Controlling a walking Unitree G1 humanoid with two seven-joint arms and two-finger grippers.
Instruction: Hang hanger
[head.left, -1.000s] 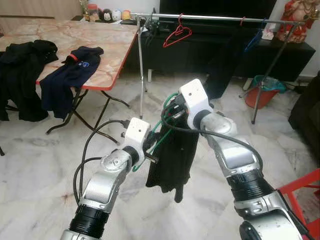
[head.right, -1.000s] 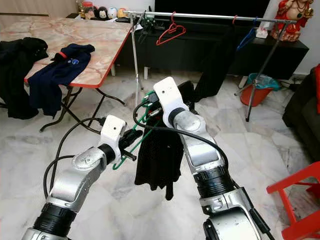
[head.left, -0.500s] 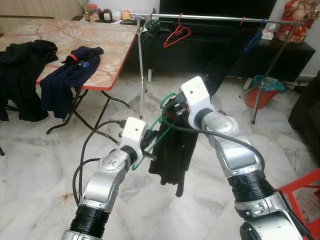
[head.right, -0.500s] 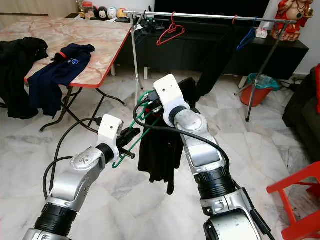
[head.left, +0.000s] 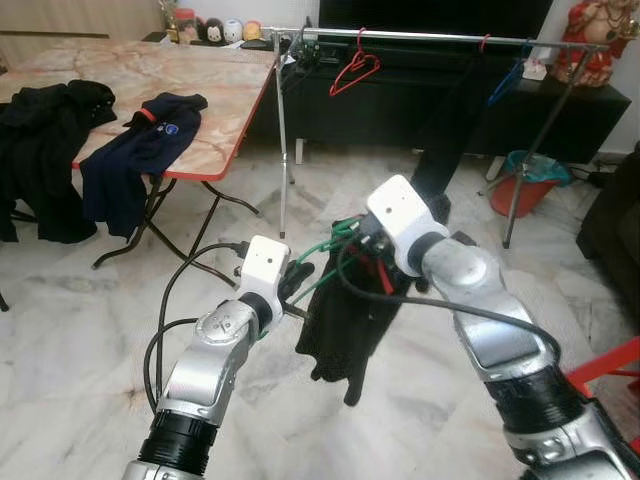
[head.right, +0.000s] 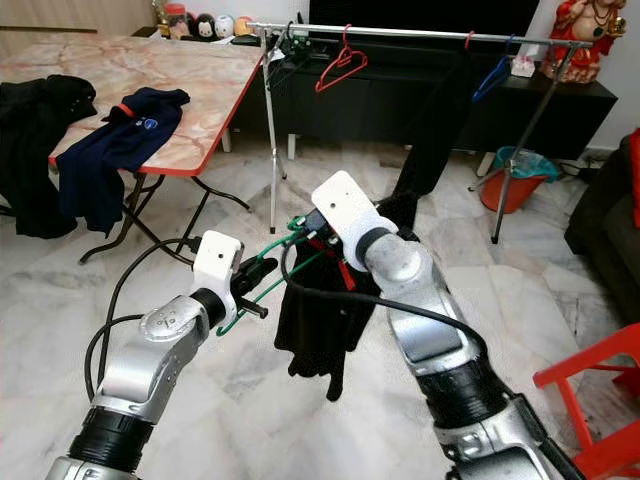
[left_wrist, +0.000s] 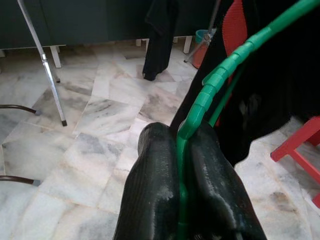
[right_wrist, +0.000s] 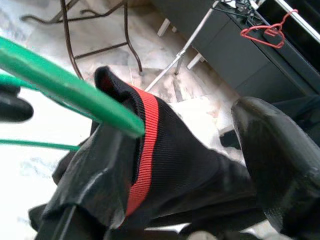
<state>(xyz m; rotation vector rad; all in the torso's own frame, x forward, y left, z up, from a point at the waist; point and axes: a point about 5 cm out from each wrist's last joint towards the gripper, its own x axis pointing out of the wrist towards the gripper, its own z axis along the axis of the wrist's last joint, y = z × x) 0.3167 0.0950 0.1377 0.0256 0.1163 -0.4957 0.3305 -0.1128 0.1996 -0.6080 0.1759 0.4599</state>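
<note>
A green hanger (head.left: 322, 252) lies nearly level in front of me, one end pinched in my shut left gripper (head.left: 292, 284); the wrist view shows its black fingers (left_wrist: 150, 185) closed around the green wire. A black garment (head.left: 345, 320) with a red collar (right_wrist: 145, 130) hangs from the hanger's other arm. My right gripper (head.right: 322, 234) is at that collar, and the cloth fills the gap between its fingers (right_wrist: 280, 170). The clothes rail (head.left: 420, 37) stands ahead at the back.
A red hanger (head.left: 355, 68), a blue hanger (head.left: 510, 75) and a dark garment (head.left: 450, 110) hang on the rail. A folding table (head.left: 215, 75) with clothes is at the left. A red bin (head.left: 525, 185) and a red chair (head.left: 610, 370) are at the right.
My right arm has turned and shifted a little, bringing the collar and the hanger's far end along. The garment swayed. The left gripper has hardly moved.
</note>
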